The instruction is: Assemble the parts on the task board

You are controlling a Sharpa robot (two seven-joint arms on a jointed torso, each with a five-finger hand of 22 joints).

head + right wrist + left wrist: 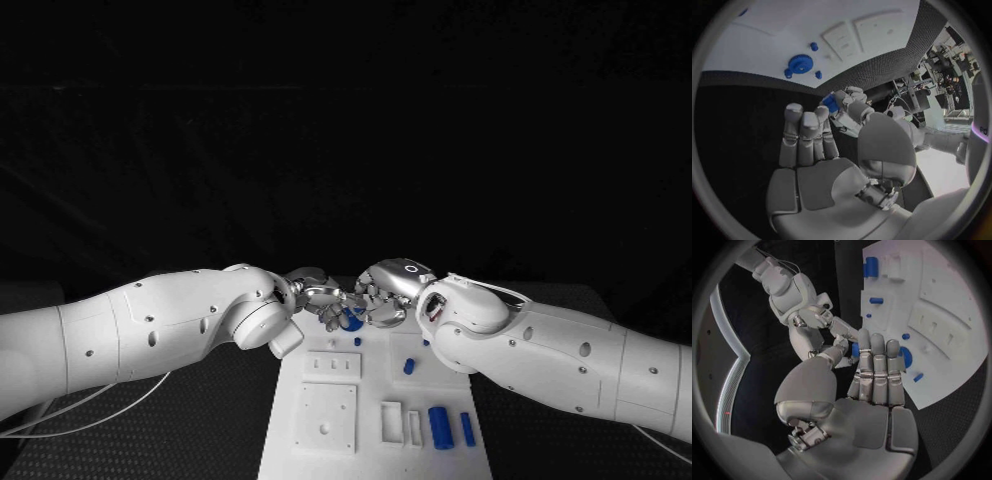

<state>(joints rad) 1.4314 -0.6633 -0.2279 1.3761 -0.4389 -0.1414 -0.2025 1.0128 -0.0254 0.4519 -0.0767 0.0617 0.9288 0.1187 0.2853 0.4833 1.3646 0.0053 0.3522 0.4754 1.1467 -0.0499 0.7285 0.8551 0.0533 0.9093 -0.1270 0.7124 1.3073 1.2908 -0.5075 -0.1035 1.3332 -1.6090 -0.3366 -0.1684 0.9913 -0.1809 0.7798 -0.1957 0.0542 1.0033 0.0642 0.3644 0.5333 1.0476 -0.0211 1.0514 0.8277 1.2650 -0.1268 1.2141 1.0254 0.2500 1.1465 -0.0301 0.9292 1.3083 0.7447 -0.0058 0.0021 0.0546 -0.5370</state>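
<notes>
Blue part (831,103): pinched between fingertips of left hand (310,293) and right hand (387,295). Held above the task board (325,425)'s far end.

Both white arms reach in from eight and four o'clock, meeting at centre. The silver left hand (315,293) and silver right hand (378,297) touch fingertips, together pinching a small blue part (831,103).

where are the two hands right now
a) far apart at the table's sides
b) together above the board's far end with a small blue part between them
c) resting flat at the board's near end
b: the left hand and right hand meet above the far end of the board, fingertips around a blue part.
</notes>
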